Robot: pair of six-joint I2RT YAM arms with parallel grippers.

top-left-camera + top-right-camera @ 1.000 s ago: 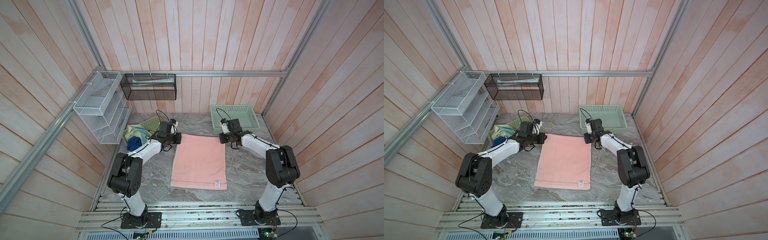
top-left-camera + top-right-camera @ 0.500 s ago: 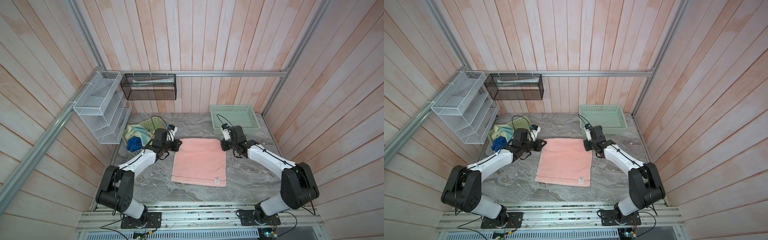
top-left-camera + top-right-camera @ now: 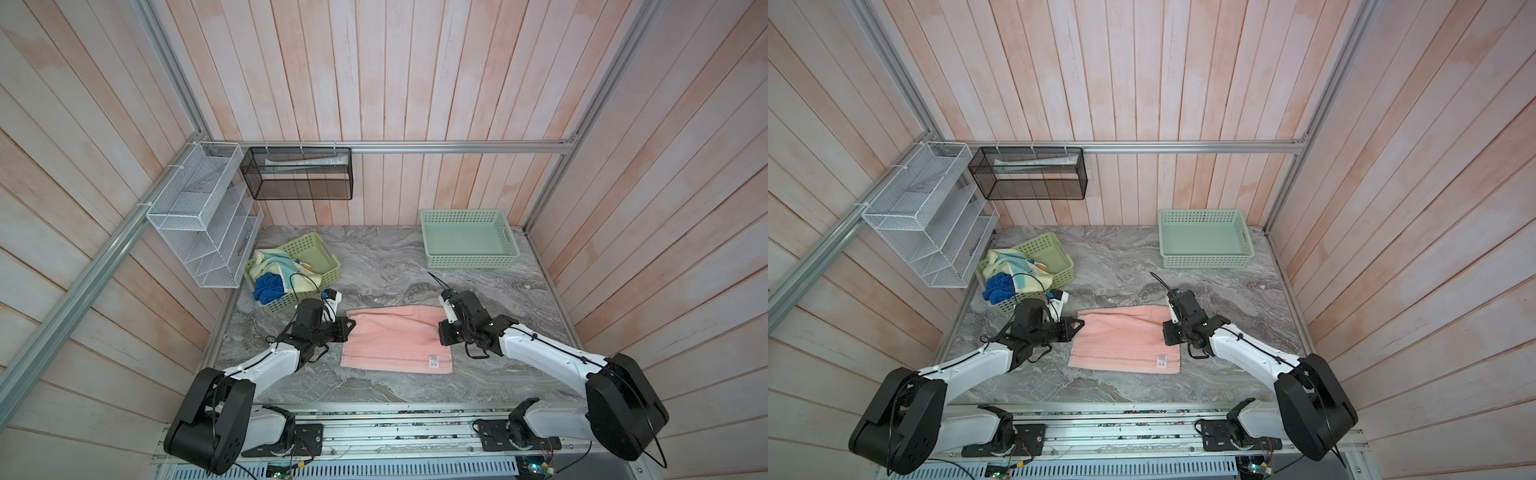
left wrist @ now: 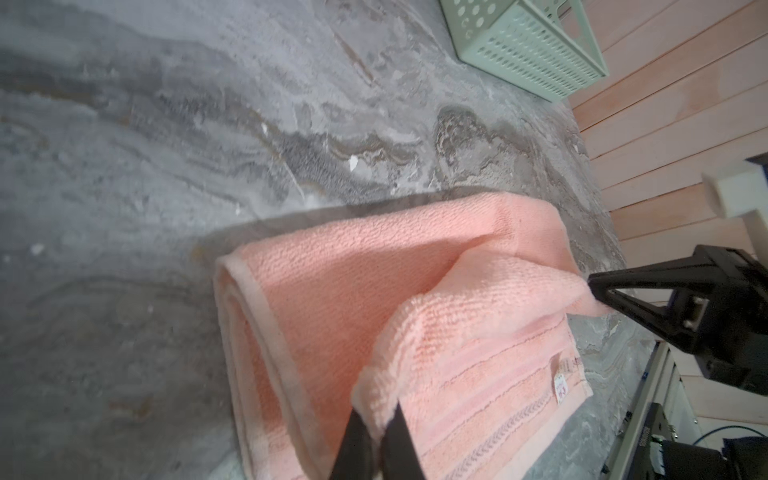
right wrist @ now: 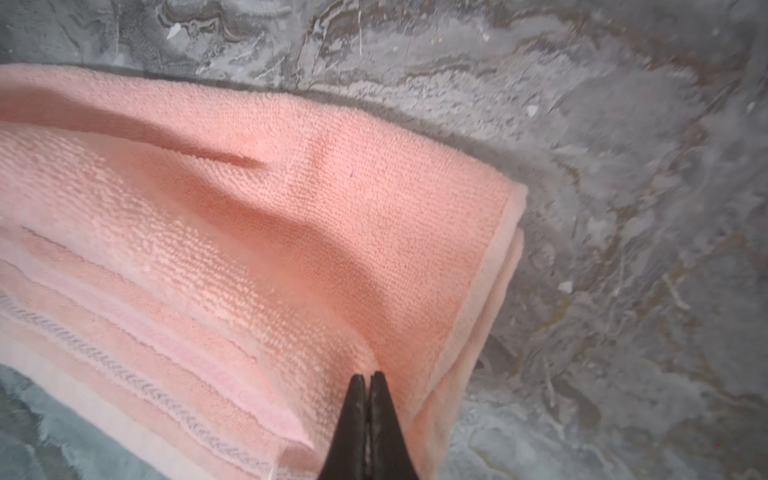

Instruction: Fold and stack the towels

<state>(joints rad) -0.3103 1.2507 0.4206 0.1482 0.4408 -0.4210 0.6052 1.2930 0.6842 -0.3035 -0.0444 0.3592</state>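
Left claw [image 4: 380,419] pinching one corner of the salmon-pink towel [image 3: 395,340], right claw [image 5: 368,384] clamped on the opposite corner. Towel doubled over on the tabletop [image 3: 386,266].

We are looking at a grey marbled tabletop [image 3: 382,257], which is carrying three things. A salmon-pink towel [image 3: 395,340] is lying in the front half, about in the middle, folded over itself, and is showing a small white label near its front right corner. A pale green basket [image 3: 469,261] is standing at the far right corner, well apart from the towel. A yellow-green basket [image 3: 328,274] is sitting at the left side, turned at an angle.
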